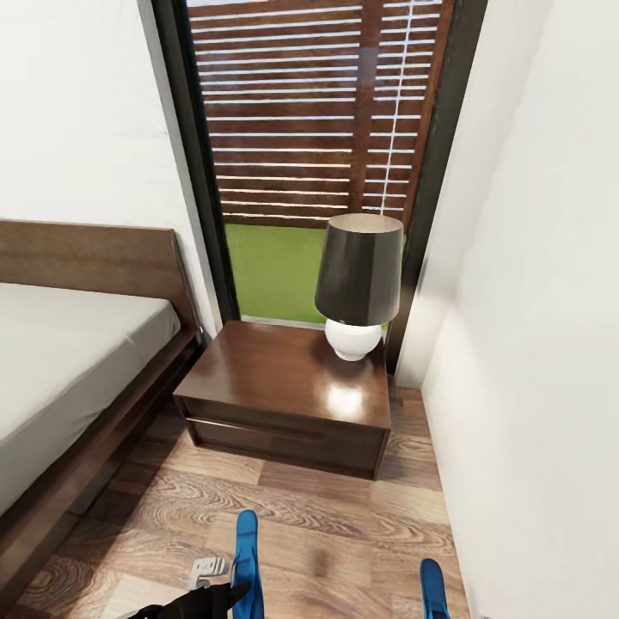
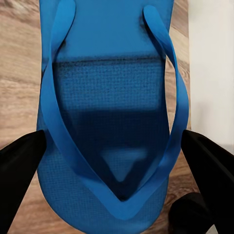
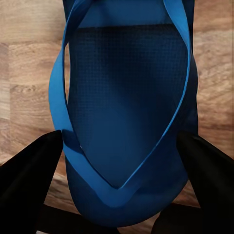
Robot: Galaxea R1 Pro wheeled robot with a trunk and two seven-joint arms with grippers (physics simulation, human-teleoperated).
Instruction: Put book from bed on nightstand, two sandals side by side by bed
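Note:
In the left wrist view my left gripper (image 2: 114,161) is shut on a bright blue sandal (image 2: 109,97), with a black finger (image 2: 19,165) pressed to each side of its sole. My right gripper (image 3: 117,165) grips the other blue sandal (image 3: 129,92) the same way above the wood floor. In the head view both sandals poke up at the lower edge, one (image 1: 247,554) left of centre and one (image 1: 432,589) further right. The bed (image 1: 60,361) lies at the left, and the dark-brown nightstand (image 1: 275,378) stands beside it. The book is out of view.
A lamp (image 1: 357,284) with a dark shade and white base stands on the nightstand's right rear corner. Behind it is a tall dark-framed window (image 1: 301,129). A white wall (image 1: 533,344) closes the right side. Wood-plank floor (image 1: 327,516) stretches between me and the nightstand.

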